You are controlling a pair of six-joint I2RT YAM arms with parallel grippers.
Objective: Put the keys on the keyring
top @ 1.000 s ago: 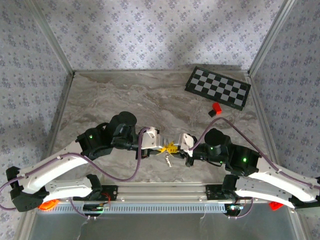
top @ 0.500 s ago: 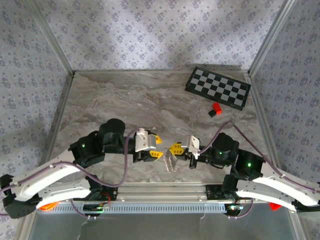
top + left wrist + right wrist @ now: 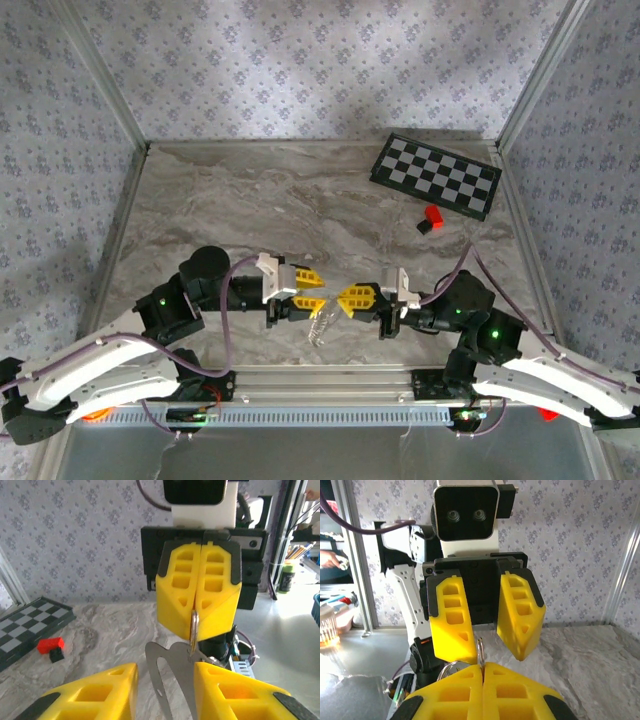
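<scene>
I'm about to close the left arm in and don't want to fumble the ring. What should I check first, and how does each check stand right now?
1. Right gripper shut on the keyring: ok.
2. Left gripper jaws apart: ok.
3. Grippers facing each other tip to tip: ok.
4. Flat silvery piece hangs clear of the left jaws: ok.
5. Red block and checkerboard well away from the work: ok.
</scene>
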